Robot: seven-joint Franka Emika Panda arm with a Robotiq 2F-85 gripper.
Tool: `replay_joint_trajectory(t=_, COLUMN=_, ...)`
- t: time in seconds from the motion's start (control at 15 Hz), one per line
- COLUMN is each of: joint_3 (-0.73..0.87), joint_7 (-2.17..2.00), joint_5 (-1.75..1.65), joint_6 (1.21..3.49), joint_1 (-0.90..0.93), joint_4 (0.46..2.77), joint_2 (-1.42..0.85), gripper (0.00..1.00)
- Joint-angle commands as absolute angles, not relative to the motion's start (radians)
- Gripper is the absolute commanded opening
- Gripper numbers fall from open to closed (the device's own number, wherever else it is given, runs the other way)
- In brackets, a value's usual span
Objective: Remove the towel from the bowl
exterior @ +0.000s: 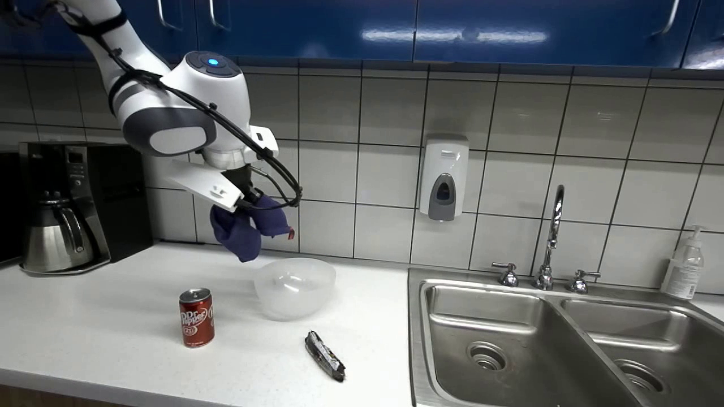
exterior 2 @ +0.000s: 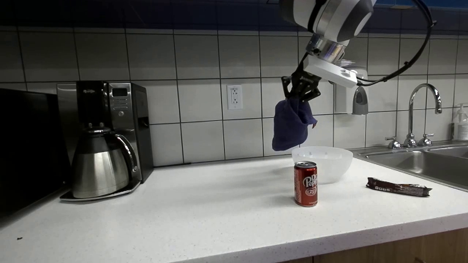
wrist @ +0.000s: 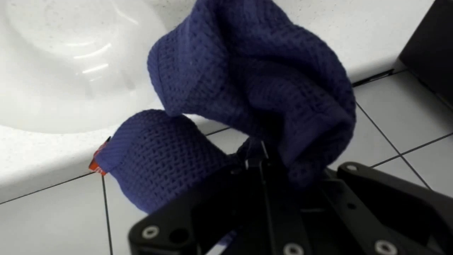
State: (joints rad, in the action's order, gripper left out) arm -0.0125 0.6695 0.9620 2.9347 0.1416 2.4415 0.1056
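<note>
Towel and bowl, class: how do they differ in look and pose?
The towel is purple-blue, textured cloth; the bowl is pale, smooth and translucent. The towel hangs bunched from the jaws; the bowl sits upright on the counter. Both appear in all three views.

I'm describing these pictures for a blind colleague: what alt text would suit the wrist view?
A black gripper at the bottom grips a bunched purple towel, with a red tag at one edge. At upper left, partly cut off, is a translucent bowl on a white counter; pale wall tiles show below.
</note>
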Motion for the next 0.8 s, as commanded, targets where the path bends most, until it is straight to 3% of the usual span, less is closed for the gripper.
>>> replay_joint_trajectory(t=0.0, joint_3=-0.026, joint_7=0.737, joint_5=1.068, joint_6=2.937, joint_1=0.189, joint_4=2.436, joint_2=0.075, gripper=0.01)
replay_joint_trajectory(t=0.73, joint_3=-0.028, joint_7=0.684, joint_5=0.905, joint_6=2.901, joint_1=0.244, joint_4=2.299, joint_2=-0.195, gripper=0.01)
